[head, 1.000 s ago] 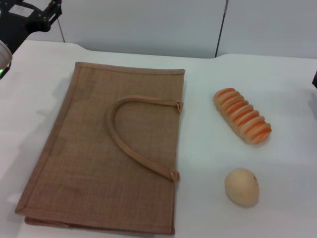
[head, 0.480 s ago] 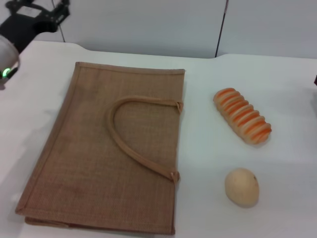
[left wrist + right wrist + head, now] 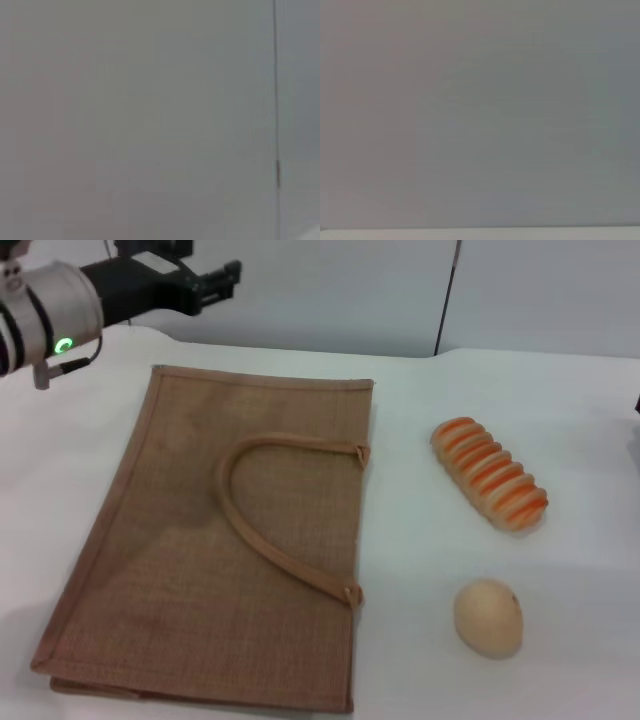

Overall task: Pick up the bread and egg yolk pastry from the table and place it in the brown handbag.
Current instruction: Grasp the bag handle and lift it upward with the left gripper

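The bread (image 3: 489, 474), a ridged tan loaf with orange stripes, lies on the white table (image 3: 580, 580) right of the brown handbag (image 3: 200, 570). The egg yolk pastry (image 3: 488, 616), a smooth beige ball, sits nearer me than the bread. The handbag lies flat with one strap handle (image 3: 262, 525) arched on top. My left gripper (image 3: 205, 280) is raised over the far left corner, beyond the bag's far edge, open and empty. Of my right arm only a dark sliver (image 3: 636, 405) shows at the right edge. Both wrist views show only grey wall.
A grey wall (image 3: 330, 290) with a vertical seam stands behind the table's far edge. White tabletop lies between the bag and the two pastries.
My left arm has swung in from the far left corner towards the right, and its gripper now reaches above the bag's far left corner. The bag, bread and pastry have not moved.
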You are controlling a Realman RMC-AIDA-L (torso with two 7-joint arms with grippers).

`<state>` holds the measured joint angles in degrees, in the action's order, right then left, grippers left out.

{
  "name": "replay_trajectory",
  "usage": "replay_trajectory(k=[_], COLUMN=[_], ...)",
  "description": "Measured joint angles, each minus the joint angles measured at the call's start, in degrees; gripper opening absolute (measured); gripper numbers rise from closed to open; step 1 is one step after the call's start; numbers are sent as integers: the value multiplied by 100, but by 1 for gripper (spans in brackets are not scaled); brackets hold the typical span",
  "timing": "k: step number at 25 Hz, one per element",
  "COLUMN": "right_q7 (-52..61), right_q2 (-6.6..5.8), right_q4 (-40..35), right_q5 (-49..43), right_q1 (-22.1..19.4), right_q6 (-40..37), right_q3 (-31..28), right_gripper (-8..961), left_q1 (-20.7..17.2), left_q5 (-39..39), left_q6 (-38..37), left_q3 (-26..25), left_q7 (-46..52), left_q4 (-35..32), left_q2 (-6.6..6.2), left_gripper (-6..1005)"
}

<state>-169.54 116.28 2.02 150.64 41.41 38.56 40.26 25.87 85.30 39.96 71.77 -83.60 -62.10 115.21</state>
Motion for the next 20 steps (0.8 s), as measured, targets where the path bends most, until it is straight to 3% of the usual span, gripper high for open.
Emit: replay_trajectory(k=[1, 2, 6, 12, 20], right_q7=[0, 0, 0, 0, 0], right_q2=[0, 0, -5, -8, -9], right_q4=[0, 0, 0, 0, -4], right_q5=[0, 0, 0, -3, -7], right_q1=[0, 0, 0, 7, 14], right_q6=[0, 0, 0, 0, -29], right_q3=[0, 0, 0, 0, 0], right_gripper=[756, 756, 757, 757, 757], left_q1=[0, 56, 161, 220, 357], left_q5=[0, -846, -1408, -1618, -1931], left_q6=[0, 354, 722, 1030, 1179], left_q3=[0, -7, -74, -466, -513], left_q7=[0, 937, 1678, 1782, 1883], left_q4=[0, -234, -411, -423, -397], left_q2=[0, 8, -12, 16, 27], left_gripper=[702, 702, 701, 701, 695])
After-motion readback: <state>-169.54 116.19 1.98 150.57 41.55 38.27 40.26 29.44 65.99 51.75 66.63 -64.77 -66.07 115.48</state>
